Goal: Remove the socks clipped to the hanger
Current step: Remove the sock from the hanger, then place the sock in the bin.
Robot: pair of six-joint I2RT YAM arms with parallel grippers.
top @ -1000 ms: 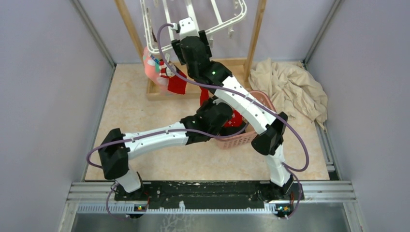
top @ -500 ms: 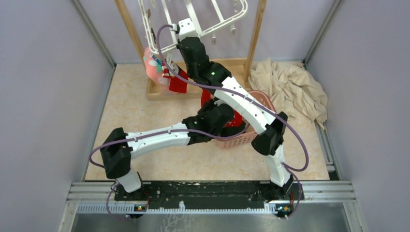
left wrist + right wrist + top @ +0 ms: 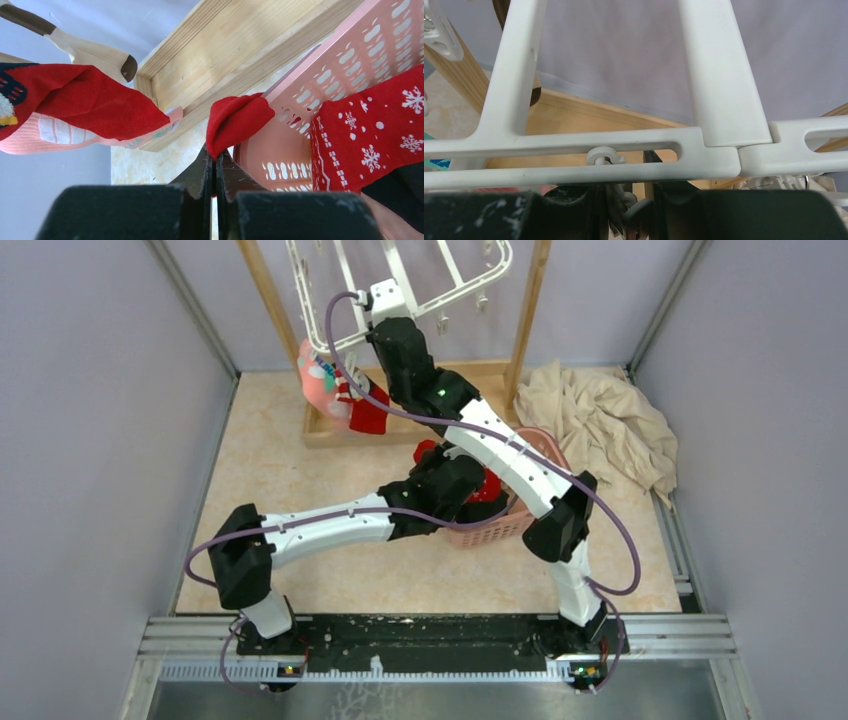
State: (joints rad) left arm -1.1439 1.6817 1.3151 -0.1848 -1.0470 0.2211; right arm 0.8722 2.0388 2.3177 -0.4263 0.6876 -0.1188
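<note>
While the left claw pinches a red sock at the basket, the right claw sits at the hanger. It grips the hanger.

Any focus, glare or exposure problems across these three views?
Top external: even light, sharp, no glare. Left wrist: the red sock and pink basket are crisp; the left gripper is a dark, soft mass. Right wrist: the hanger fills the frame, bright but not blown out.
</note>
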